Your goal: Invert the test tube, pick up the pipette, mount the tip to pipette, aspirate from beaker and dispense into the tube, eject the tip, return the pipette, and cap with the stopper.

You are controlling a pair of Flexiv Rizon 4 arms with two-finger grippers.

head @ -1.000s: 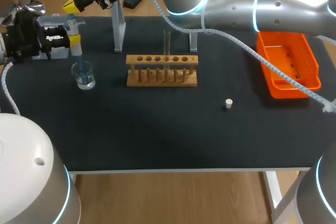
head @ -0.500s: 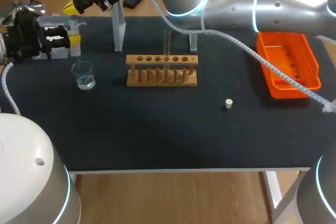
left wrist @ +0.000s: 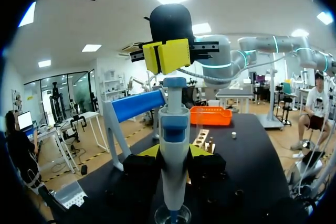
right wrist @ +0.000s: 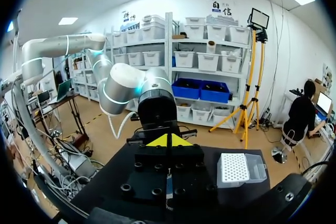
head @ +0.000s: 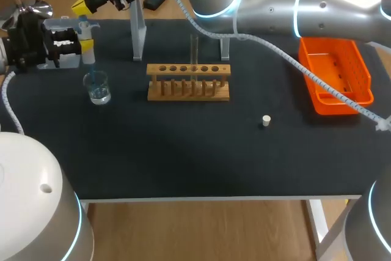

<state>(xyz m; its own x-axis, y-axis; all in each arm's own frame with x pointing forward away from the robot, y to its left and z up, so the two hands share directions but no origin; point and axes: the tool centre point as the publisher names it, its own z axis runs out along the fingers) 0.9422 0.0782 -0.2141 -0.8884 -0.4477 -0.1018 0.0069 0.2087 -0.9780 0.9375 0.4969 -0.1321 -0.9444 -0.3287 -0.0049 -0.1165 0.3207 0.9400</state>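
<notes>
Aspirating, prob. L gripper [left wrist: 175, 156] clamped on pipette [left wrist: 174, 129], tip in beaker [head: 98, 87] below it. R gripper [head: 81, 5], fingers together, just above plunger [left wrist: 174, 83]. Press straight, release slow w/ tip submerged, else air.

We hold the white-and-blue pipette [head: 89, 59] upright in our left tool [head: 85, 46], its tip down inside the clear beaker [head: 98, 88], while the glass test tube [head: 194, 50] stands upright in the wooden rack [head: 188, 84] and the small white stopper [head: 266, 120] lies apart on the counter [head: 183, 151].
</notes>
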